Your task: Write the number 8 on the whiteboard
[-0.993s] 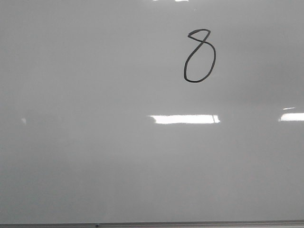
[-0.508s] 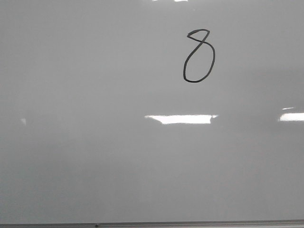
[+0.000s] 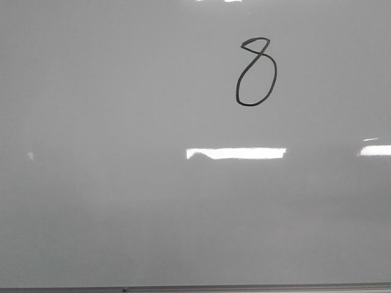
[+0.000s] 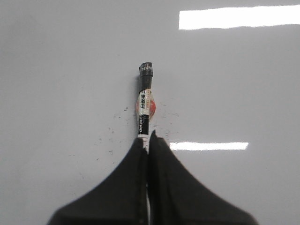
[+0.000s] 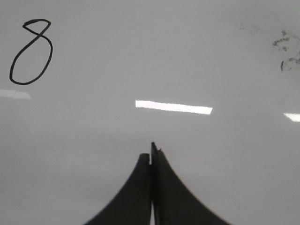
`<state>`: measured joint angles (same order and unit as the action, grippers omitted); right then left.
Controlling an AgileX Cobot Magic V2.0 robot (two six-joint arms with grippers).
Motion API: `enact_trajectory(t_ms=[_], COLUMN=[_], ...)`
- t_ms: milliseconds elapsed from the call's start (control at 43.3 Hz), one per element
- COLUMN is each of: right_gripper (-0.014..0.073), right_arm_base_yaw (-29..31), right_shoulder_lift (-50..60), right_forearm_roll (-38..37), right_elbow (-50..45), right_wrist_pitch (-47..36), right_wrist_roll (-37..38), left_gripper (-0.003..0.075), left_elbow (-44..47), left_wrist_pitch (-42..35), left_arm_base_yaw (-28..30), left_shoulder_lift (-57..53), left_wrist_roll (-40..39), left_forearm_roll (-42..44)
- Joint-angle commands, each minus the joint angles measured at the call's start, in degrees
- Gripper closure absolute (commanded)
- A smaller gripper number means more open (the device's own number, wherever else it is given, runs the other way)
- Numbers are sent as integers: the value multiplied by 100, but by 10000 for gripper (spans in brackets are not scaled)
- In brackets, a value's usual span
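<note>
A black hand-drawn number 8 (image 3: 256,61) stands on the upper right part of the whiteboard (image 3: 122,183) in the front view, where neither gripper shows. My left gripper (image 4: 148,138) is shut on a marker (image 4: 145,108) with a white label and a black far end, held over bare board. My right gripper (image 5: 151,152) is shut with nothing between its fingers. The number 8 (image 5: 38,35) lies beyond it and off to one side in the right wrist view.
A thin grey edge strip (image 3: 195,287) runs along the board's near side. Dark smudges (image 5: 286,51) mark the board away from the figure. Fine ink specks (image 4: 112,136) lie around the marker. Bright light reflections (image 3: 235,153) sit on the glossy surface.
The bright reflection below the number 8 has changed shape slightly. The figure itself looks the same.
</note>
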<state>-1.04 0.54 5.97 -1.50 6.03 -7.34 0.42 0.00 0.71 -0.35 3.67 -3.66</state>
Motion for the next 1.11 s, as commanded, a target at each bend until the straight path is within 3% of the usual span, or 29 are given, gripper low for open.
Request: enact_trajectory(t_ms=[0, 277, 554, 1085], right_gripper=[701, 701, 701, 701], right_arm_base_yaw=[38, 38, 38, 179], right_shoulder_lift=[107, 107, 112, 112], right_forearm_roll=[-16, -16, -776, -776], right_elbow=[15, 10, 10, 10], right_wrist_pitch=[-603, -766, -1265, -1226], right_wrist_roll=[-75, -50, 1082, 1083], left_gripper=[741, 741, 741, 741], left_elbow=[75, 75, 75, 75], left_wrist_pitch=[-481, -481, -481, -481], left_arm_base_yaw=[9, 9, 9, 9], left_shoulder_lift=[-71, -71, -71, -71], left_wrist_roll=[-20, -20, -20, -20], left_forearm_roll=[-56, -56, -56, -56])
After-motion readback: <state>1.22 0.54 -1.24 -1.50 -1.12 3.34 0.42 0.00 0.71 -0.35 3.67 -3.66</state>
